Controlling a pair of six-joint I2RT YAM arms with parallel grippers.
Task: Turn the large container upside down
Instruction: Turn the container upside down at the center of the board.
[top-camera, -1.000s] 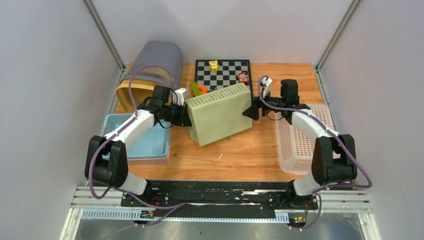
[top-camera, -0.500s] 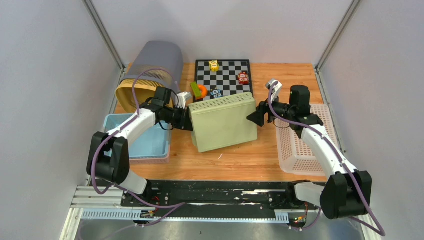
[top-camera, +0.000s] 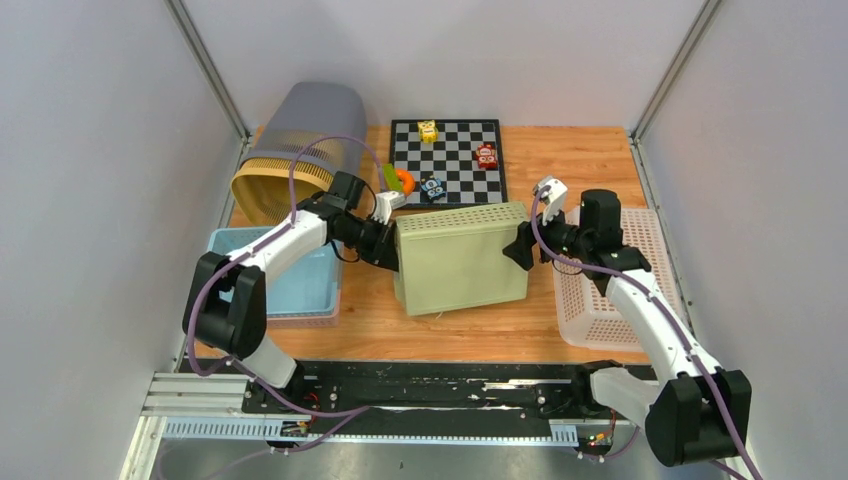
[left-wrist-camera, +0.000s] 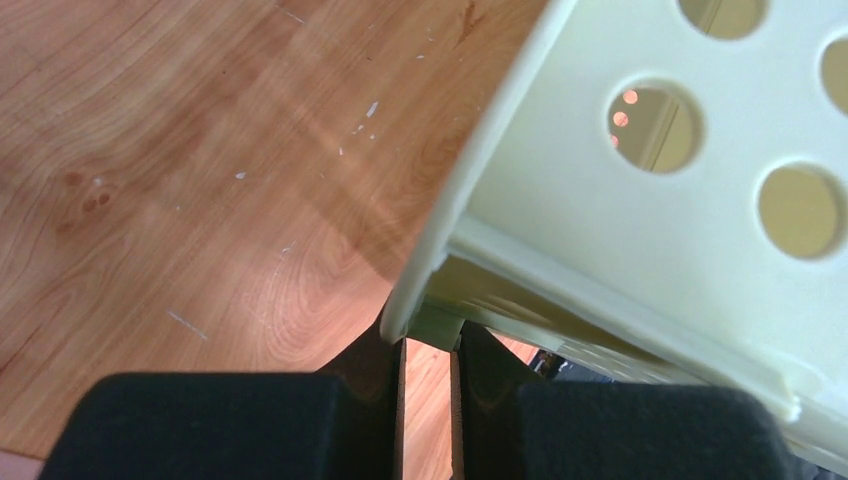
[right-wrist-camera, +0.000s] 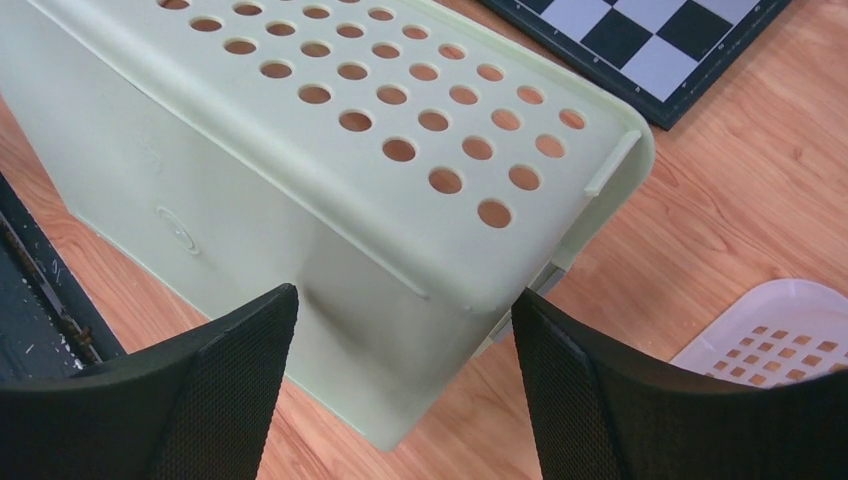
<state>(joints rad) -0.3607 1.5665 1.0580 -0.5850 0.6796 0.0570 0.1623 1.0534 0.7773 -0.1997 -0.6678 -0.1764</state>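
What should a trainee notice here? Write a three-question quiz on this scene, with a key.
1. True or false: the left gripper is pinched shut on the rim of the green container.
2. The right gripper is: A) shut on the container's rim; B) wide open, its fingers astride the container's end; C) out of view.
3. How many small toys stand on the chessboard?

Key: 1 true; 2 B; 3 three (yellow, red and blue).
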